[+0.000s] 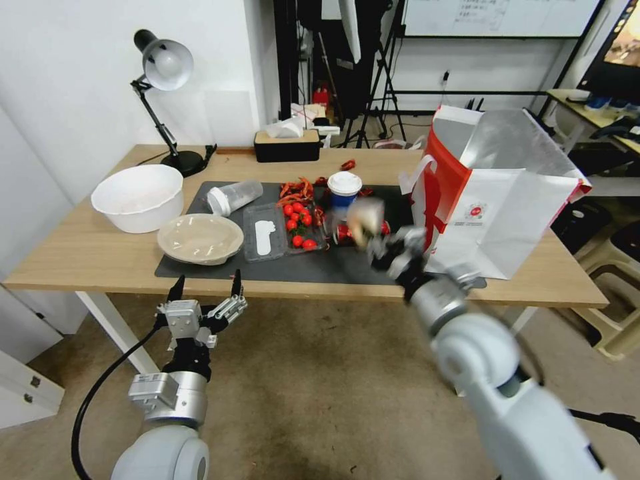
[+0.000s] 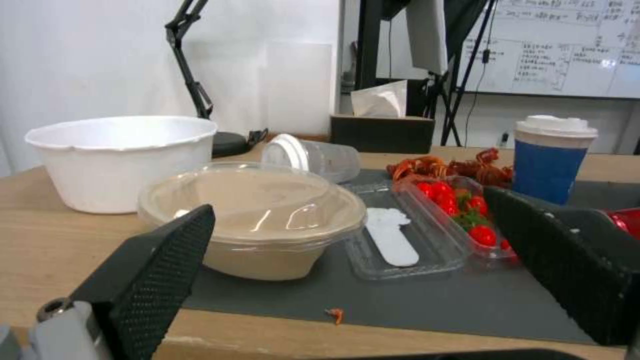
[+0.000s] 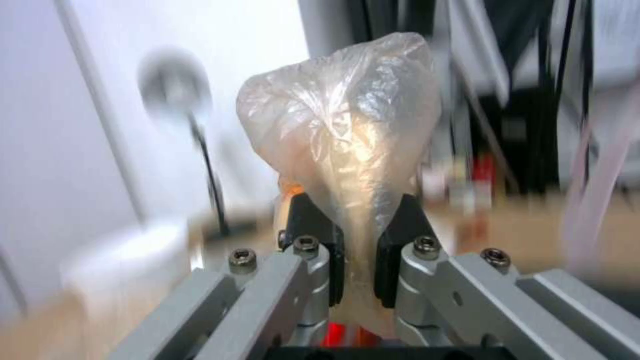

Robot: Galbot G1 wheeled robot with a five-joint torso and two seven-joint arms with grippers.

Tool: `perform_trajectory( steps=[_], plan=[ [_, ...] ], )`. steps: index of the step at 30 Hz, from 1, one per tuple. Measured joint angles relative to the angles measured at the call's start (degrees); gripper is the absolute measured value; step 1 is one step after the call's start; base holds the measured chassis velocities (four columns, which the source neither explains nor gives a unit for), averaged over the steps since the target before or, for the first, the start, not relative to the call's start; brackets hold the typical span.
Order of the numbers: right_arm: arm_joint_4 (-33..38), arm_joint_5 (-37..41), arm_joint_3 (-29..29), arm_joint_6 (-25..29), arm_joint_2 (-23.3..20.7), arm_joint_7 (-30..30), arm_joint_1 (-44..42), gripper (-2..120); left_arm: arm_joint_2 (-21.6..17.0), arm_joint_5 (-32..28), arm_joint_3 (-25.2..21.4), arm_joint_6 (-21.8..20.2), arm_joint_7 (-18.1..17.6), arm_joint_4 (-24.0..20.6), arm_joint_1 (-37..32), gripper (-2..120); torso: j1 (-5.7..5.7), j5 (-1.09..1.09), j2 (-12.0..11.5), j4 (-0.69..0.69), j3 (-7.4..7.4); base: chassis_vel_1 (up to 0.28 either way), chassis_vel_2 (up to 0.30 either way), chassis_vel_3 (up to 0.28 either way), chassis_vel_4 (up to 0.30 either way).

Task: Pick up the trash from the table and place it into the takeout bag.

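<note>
While left pincer (image 1: 207, 287) gapes wide, right pincer (image 3: 358, 250) pinches crinkly clear-plastic bun (image 3: 347, 125).

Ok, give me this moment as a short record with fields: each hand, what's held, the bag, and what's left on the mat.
right hand: shut on the bun in clear plastic, lifted above the mat beside the takeout bag
left hand: open, idle, just in front of the table front edge
takeout bag: upright, open, at the mat's right end
left on mat: blue paper cup, crushed red can, beige bowl, clear lidded cup on its side, tomato tray
</note>
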State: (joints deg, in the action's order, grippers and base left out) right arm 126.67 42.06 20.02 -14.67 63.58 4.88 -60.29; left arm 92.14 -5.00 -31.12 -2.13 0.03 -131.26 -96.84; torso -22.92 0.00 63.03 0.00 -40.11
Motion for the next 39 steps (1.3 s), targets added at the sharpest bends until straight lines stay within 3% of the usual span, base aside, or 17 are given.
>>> perform_trajectory(
  steps=[7, 11, 13, 19, 28, 30, 39],
  plan=[
    [1.2, 3.8, 6.8, 0.2, -3.0, 4.9, 5.6, 5, 0.0, 0.9, 0.8, 0.4, 0.0, 0.3, -0.1, 100, 0.00, 0.00, 0.0, -0.02, 0.00, 0.000, 0.000, 0.000, 0.000],
    [-1.5, 1.8, 9.7, -5.0, -3.9, 13.1, 8.8, 5, 0.0, 1.4, 1.2, 0.9, 0.0, 0.6, -0.3, 100, 0.00, 0.01, 0.0, 0.00, 0.00, 0.000, 0.000, 0.000, 0.000],
    [-4.0, 1.2, 10.8, -10.5, -4.6, 19.7, 11.1, 5, 0.0, 1.5, 1.2, 1.3, 0.1, 0.8, -0.5, 100, 0.00, 0.02, 0.0, 0.00, 0.00, 0.000, 0.000, 0.000, 0.000],
    [-6.8, 1.1, 11.4, -17.1, -5.6, 23.5, 12.8, 6, 0.0, 1.7, 1.2, 1.8, 0.1, 0.9, -0.7, 100, 0.00, 0.01, 0.0, 0.00, -0.01, 0.000, 0.000, 0.000, 0.000],
    [-6.9, 1.5, 11.4, -22.1, -6.0, 23.9, 13.3, 35, 0.0, 1.8, 1.2, 2.1, 0.1, 1.0, -0.7, 100, 0.00, 0.00, 0.0, 0.00, -0.01, 0.000, 0.000, 0.000, 0.000],
    [-6.9, 2.1, 11.4, -23.5, -6.6, 23.9, 13.5, 47, 0.0, 1.8, 1.2, 2.2, 0.1, 1.2, -0.5, 100, 0.00, 0.00, 0.0, 0.00, 0.00, 0.000, 0.000, 0.000, 0.000],
    [-6.7, 2.7, 11.7, -24.9, -7.7, 23.8, 13.8, 79, 0.0, 1.8, 1.5, 2.5, 0.0, 1.4, -0.3, 100, 0.00, 0.00, 0.0, 0.00, 0.00, 0.000, 0.000, 0.000, 0.000]
  ],
)
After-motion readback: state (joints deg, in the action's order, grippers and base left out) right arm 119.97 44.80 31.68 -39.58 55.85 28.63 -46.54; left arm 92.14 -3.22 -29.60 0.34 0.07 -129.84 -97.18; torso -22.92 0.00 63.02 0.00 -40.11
